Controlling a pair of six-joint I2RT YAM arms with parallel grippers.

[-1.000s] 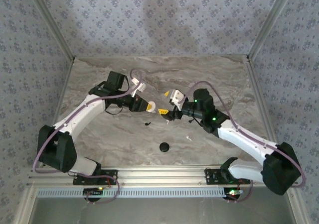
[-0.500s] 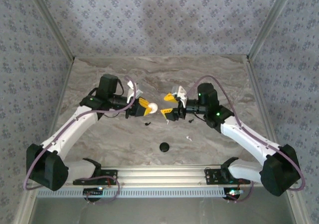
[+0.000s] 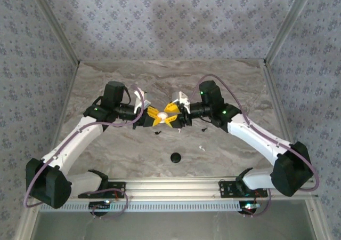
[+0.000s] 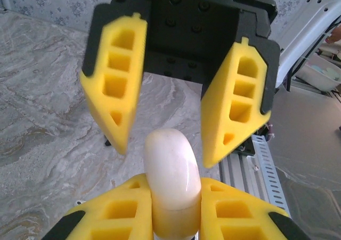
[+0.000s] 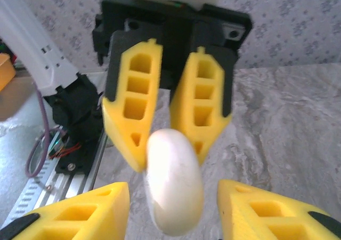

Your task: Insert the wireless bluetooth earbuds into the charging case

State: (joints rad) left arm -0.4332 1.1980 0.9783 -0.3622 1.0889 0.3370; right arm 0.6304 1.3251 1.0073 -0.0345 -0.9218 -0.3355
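Above the marble table [image 3: 106,85], the left arm [image 3: 80,136] and right arm [image 3: 256,136] meet nose to nose at mid-table. The left gripper [image 3: 161,116] is clenched on a white charging case [image 4: 171,160], held off the surface. The right gripper [image 3: 172,113] has its jaws spread either side of the case, not touching it. A black disc [image 3: 175,157] lies nearer the front edge. A black earbud [image 3: 157,132] and a white earbud [image 3: 201,147] lie loose on the marble.

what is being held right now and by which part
The left gripper clamps the white case by one end. The right gripper stands open around the other end, not gripping it.
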